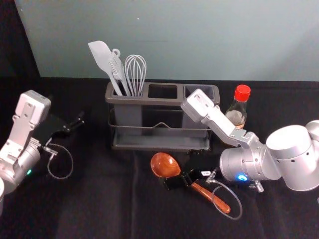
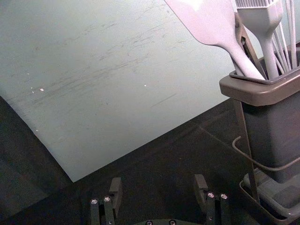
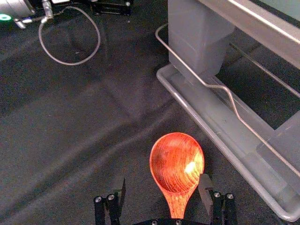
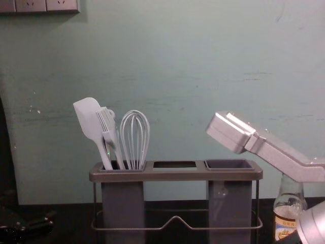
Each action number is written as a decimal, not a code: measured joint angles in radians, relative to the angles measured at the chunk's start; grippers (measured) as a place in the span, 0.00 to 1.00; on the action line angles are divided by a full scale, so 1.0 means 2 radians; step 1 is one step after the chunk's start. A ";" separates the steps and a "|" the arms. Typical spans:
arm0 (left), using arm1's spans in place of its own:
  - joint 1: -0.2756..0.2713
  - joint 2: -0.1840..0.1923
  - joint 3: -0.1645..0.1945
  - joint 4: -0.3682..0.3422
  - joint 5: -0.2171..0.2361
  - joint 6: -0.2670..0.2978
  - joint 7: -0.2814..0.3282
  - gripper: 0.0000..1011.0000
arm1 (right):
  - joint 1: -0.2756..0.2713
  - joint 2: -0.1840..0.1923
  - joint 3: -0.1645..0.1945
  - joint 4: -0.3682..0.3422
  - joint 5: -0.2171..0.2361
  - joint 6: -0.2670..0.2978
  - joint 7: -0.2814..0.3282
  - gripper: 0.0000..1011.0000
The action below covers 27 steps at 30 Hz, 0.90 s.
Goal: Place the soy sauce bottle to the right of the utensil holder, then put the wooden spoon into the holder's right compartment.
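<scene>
I'm holding my right claw (image 1: 175,180) low in front of the holder, its 2 fingers spread wide. The neck of the wooden spoon (image 3: 177,205) is lying between them, and 1 finger is sitting right by the bowl's edge. The spoon is resting on the dark worktop (image 1: 107,199), bowl near the holder's front, handle slanting back toward me and to the right.

Just beyond, the utensil holder (image 1: 144,100) is standing upright with 3 openings. Its left compartment (image 4: 123,203) is carrying a spatula (image 4: 89,119), a brush (image 4: 107,126) and a whisk (image 4: 134,137), all heads up. The middle opening is framing darkness in the head view. The right compartment (image 4: 230,203) is showing its open mouth, with part of my right arm passing above its edge. A shallow tray (image 1: 144,142) is running along underneath.

The soy sauce bottle (image 1: 241,97) is standing upright, red-capped, just to the holder's right, with liquid inside. Well over on the other side, my left claw (image 1: 74,124) is idling wide apart, left of the holder.
</scene>
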 joint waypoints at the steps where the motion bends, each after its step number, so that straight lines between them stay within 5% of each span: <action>1: 0.000 0.000 0.000 0.000 0.000 0.000 0.000 0.99 | 0.000 -0.001 0.000 0.001 -0.001 0.000 0.000 0.99; 27: 0.000 0.000 0.000 0.000 0.000 0.000 0.000 0.99 | 0.006 -0.026 -0.003 0.043 -0.032 -0.009 0.012 0.99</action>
